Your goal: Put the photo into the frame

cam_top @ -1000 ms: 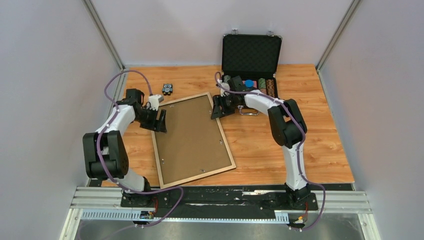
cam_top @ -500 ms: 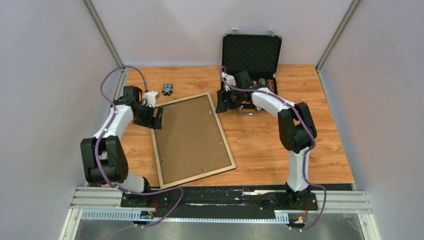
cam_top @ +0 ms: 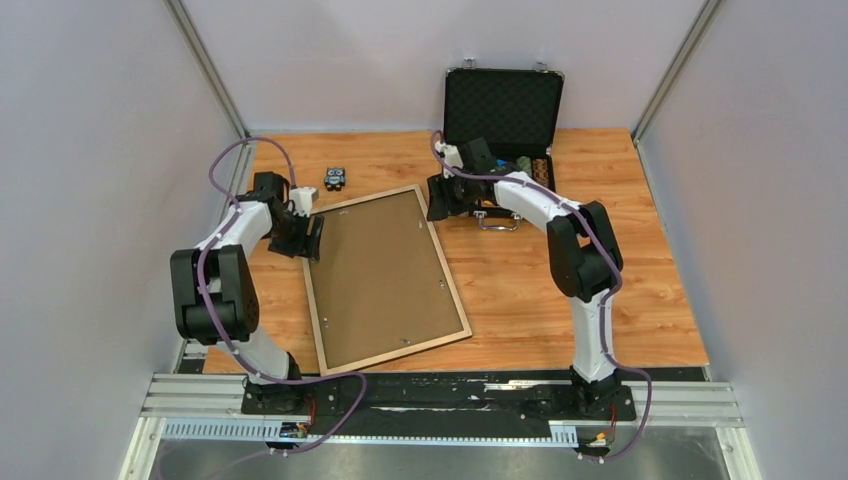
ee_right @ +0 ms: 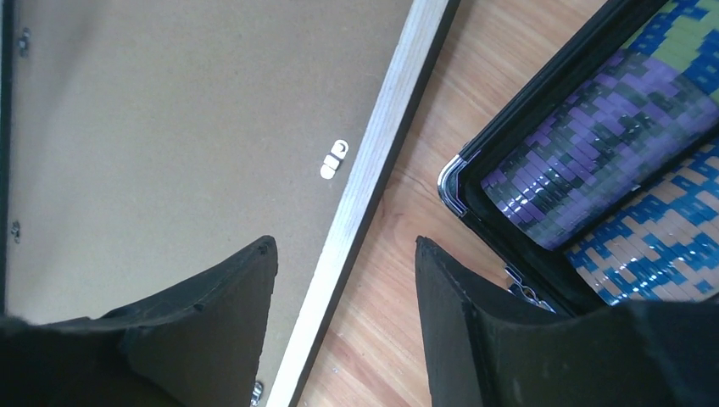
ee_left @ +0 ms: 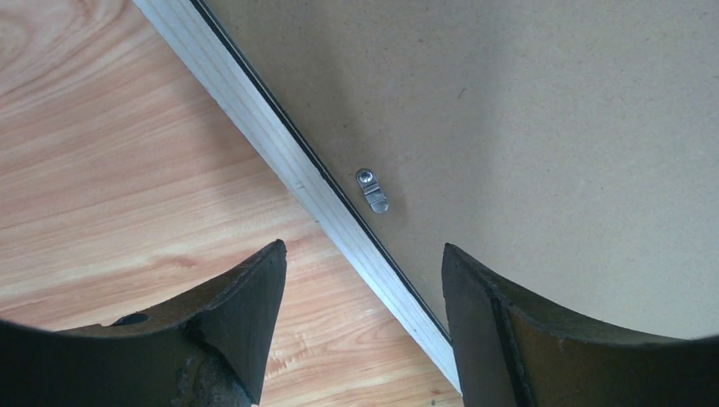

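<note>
The frame [cam_top: 313,300] lies flat on the table with its light wood rails up and a brown backing panel [cam_top: 385,275] set inside it. The photo is out of view. My left gripper [cam_top: 312,238] hangs open over the frame's left rail [ee_left: 280,161] near the far-left corner, one finger over the table and one over the backing, beside a metal turn clip [ee_left: 373,190]. My right gripper [cam_top: 437,200] is open above the right rail [ee_right: 373,161] near the far-right corner, close to another clip [ee_right: 334,159]. Neither gripper [ee_left: 363,254] [ee_right: 346,246] holds anything.
An open black chip case [cam_top: 503,105] stands at the back, its front corner [ee_right: 475,178] just right of my right fingers. A small black and blue object [cam_top: 334,179] sits on the table beyond the frame's far-left corner. Grey walls close in both sides.
My right gripper has shifted slightly toward the far end of the frame, and the right elbow has risen. The frame has not moved.
</note>
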Motion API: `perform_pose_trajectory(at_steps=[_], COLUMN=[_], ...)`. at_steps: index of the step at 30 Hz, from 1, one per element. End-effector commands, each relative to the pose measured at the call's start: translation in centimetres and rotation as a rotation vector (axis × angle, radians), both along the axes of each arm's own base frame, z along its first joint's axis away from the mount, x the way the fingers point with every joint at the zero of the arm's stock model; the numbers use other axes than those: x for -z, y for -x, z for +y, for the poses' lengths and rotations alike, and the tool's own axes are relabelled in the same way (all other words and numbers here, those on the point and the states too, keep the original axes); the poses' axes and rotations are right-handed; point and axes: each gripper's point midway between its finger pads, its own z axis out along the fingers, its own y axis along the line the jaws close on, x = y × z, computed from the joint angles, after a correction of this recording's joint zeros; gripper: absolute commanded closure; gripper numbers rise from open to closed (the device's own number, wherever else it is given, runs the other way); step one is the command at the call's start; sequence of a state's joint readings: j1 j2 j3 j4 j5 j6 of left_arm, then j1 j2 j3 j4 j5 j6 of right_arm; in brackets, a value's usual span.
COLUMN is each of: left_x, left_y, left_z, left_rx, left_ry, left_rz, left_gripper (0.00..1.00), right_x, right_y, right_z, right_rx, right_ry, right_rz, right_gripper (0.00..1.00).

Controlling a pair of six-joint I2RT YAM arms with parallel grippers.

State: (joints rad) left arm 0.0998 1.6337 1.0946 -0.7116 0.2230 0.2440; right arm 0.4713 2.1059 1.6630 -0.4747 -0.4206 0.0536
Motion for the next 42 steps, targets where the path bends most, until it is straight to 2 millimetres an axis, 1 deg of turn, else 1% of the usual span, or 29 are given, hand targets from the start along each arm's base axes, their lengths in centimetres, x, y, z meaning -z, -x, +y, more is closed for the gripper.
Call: perform_pose_trajectory(at_steps=[1, 4, 9, 16, 24, 30, 36, 42], left_x=[-0.3, 0.1, 0.4, 0.2, 0.6, 1.2, 1.7, 2.4], left_y=[-1.9, -2.2, -2.8, -3.5, -4.4, -4.7, -4.8, -4.8], left_z=[0.4, 0.3, 0.2, 0.5, 0.7, 1.0, 1.2, 1.6], left_rx=[-0.037, -0.042, -0.065, -0.097, -0.131, -0.146, -0.164, -0.189], left_ry=[0.001, 0.012, 0.038, 0.086, 0.103, 0.099, 0.09, 0.076], left_rz=[-0.033, -0.028, -0.024, -0.026, -0.019, -0.013, -0.011, 0.001], left_gripper=[0.26, 0.3, 0.32, 0.33, 0.39, 0.48, 0.59, 0.66], right_x=[0.6, 1.7, 3.3, 4.6, 4.8, 4.8, 5.2, 5.3], right_y=[-0.8, -0.5, -0.5, -0.5, -1.1, -1.3, -1.4, -1.2], right_z=[0.4, 0.7, 1.0, 1.7, 2.8, 2.9, 3.0, 3.0], right_rx=[0.01, 0.009, 0.019, 0.023, 0.027, 0.031, 0.034, 0.032], right_ry=[0.024, 0.039, 0.049, 0.033, 0.03, 0.038, 0.049, 0.052], right_rz=[-0.019, -0.003, 0.03, 0.071, 0.065, 0.054, 0.052, 0.055], right_gripper=[0.42, 0.42, 0.43, 0.43, 0.43, 0.43, 0.43, 0.43])
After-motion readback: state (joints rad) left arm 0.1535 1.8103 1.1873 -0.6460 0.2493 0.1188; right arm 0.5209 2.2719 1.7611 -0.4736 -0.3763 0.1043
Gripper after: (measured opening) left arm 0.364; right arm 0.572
